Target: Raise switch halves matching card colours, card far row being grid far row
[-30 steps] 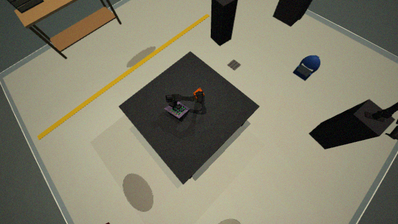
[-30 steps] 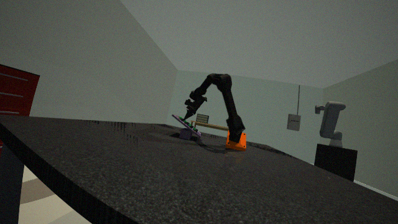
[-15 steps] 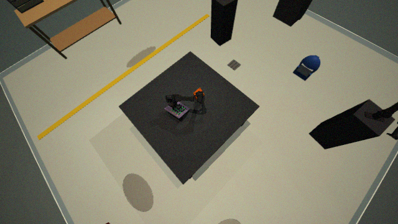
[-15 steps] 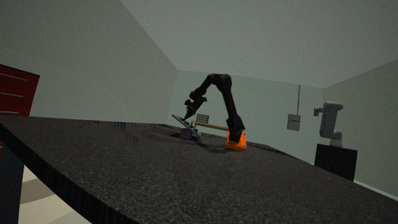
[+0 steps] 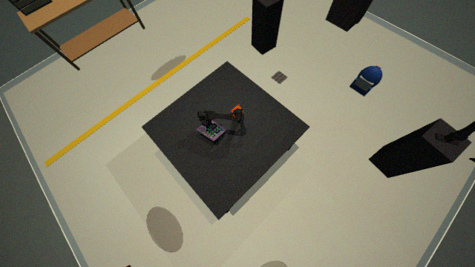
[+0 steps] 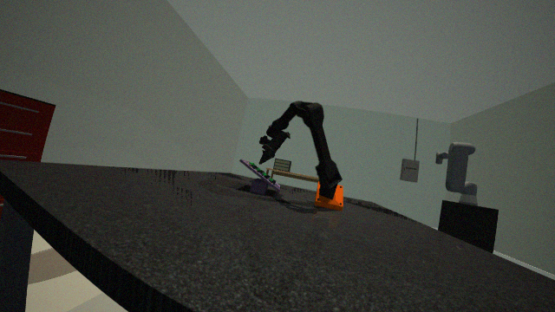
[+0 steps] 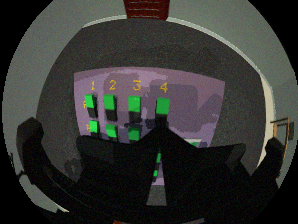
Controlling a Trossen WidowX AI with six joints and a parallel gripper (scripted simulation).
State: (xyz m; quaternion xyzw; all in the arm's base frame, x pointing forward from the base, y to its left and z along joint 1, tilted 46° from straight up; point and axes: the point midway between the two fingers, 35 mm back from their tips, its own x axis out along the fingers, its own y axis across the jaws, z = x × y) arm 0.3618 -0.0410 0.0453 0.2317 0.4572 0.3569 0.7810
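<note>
The tilted purple switch panel (image 5: pixel 214 139) (image 6: pixel 277 186) (image 7: pixel 150 75) carries green and dark rocker switches. In the wrist view, the far row shows switch 1 (image 7: pixel 90 102), switch 2 (image 7: pixel 110 102), switch 3 (image 7: pixel 134 104) and switch 4 (image 7: pixel 163 106). Second-row switches 1 (image 7: pixel 94 126), 2 (image 7: pixel 111 131) and 3 (image 7: pixel 134 134) show partly. My gripper (image 6: pixel 261 162) (image 7: pixel 160 129) is shut and empty, its tip slightly above the panel, over the near side of far-row switch 4 in the wrist view. It hides that switch's near half and most nearer switches. Only a corner of the card (image 7: pixel 194 144) shows; its pattern is hidden.
The panel stands on a dark table (image 5: pixel 237 178) (image 6: pixel 277 260). The arm's orange base (image 5: pixel 237 108) (image 6: pixel 335 200) is at the panel's near side. A red cabinet (image 6: pixel 22 126) (image 7: pixel 146 9) stands beyond the table.
</note>
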